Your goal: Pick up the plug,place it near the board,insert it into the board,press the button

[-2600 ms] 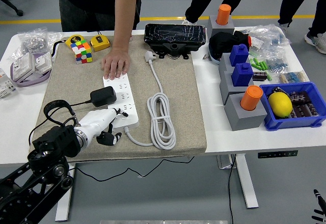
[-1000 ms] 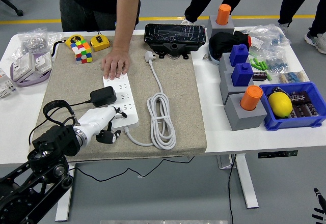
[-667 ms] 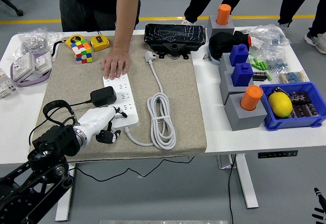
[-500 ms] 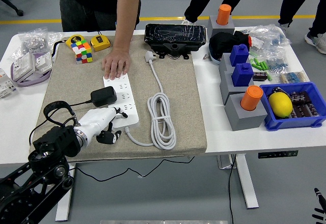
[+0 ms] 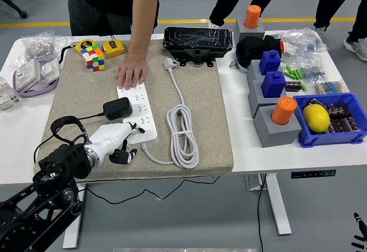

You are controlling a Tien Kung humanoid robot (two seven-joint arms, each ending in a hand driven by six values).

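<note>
A white power strip (image 5: 138, 112) lies lengthwise on the beige mat (image 5: 200, 100). A black plug (image 5: 117, 108) sits on its left edge about halfway along, and its thin black cord runs left off the mat. My left hand (image 5: 122, 142), white with black fingertips, is at the strip's near end. The index finger (image 5: 135, 128) points onto that end while the other fingers curl under, holding nothing. A person's hand (image 5: 131, 72) lies flat on the strip's far end. The strip's own white plug (image 5: 168, 63) and coiled cable (image 5: 183, 130) lie to the right.
A black case (image 5: 198, 39) stands at the mat's far edge, with a colour cube (image 5: 92, 58) and yellow tape measures (image 5: 113, 48) at its far left. Grey blocks with blue and orange pegs (image 5: 276, 113) and a blue bin (image 5: 332, 120) fill the right side. A black part of my right arm (image 5: 360, 232) shows at the lower right corner.
The whole view has shifted by a few pixels. My left hand stays at the strip's near end, and the person's hand stays on the far end.
</note>
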